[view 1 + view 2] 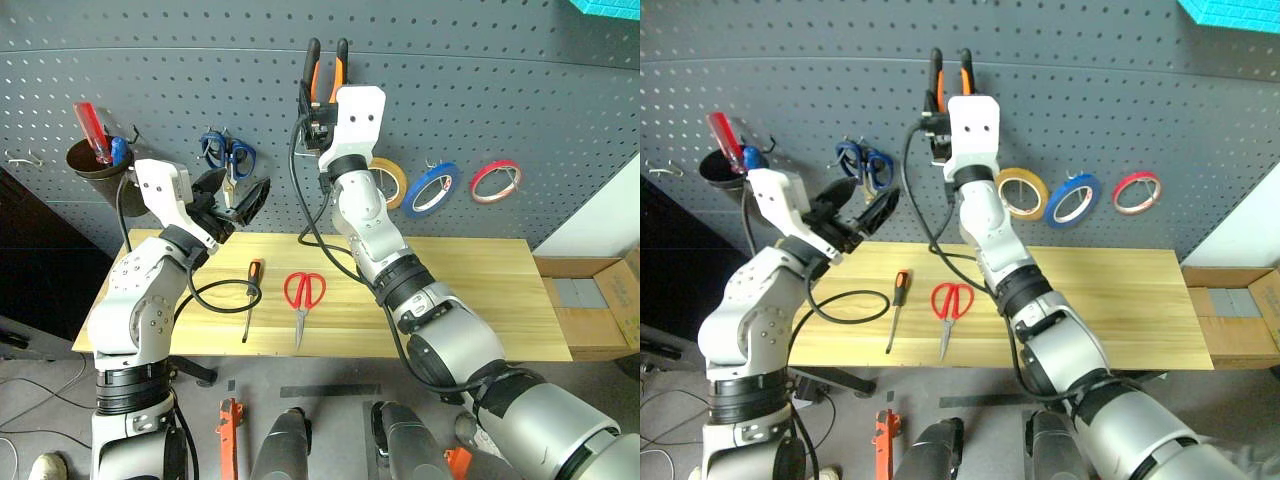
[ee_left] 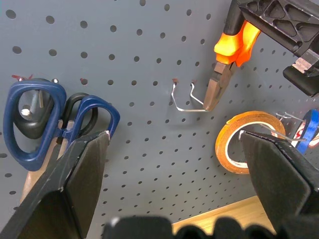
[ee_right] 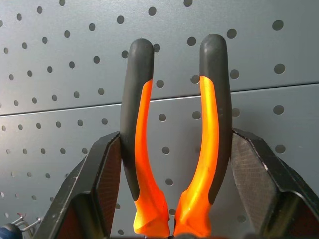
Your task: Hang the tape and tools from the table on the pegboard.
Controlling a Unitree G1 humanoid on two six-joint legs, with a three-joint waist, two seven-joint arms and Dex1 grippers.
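My right gripper [image 1: 322,100] is raised against the dark grey pegboard [image 1: 500,90] and is shut on the pliers [image 3: 144,149], whose orange-and-black handles point up. The pliers' nose [image 2: 215,89] points down into a wire hook [image 2: 185,102]. The left gripper [image 1: 235,200] hangs open and empty just left of it, below the blue-handled scissors [image 1: 228,155]. The blue tape [image 1: 432,188] hangs on the board between a yellow roll [image 1: 388,180] and a red roll [image 1: 496,180]. On the pale wooden table [image 1: 480,290] lie the screwdriver [image 1: 250,295] and the red-handled scissors [image 1: 303,295].
A black cup [image 1: 92,165] holding a red-handled tool hangs at the board's left. A black cable [image 1: 215,300] loops over the table's left part. An open cardboard box [image 1: 590,300] stands right of the table. An orange tool [image 1: 230,420] lies on the floor.
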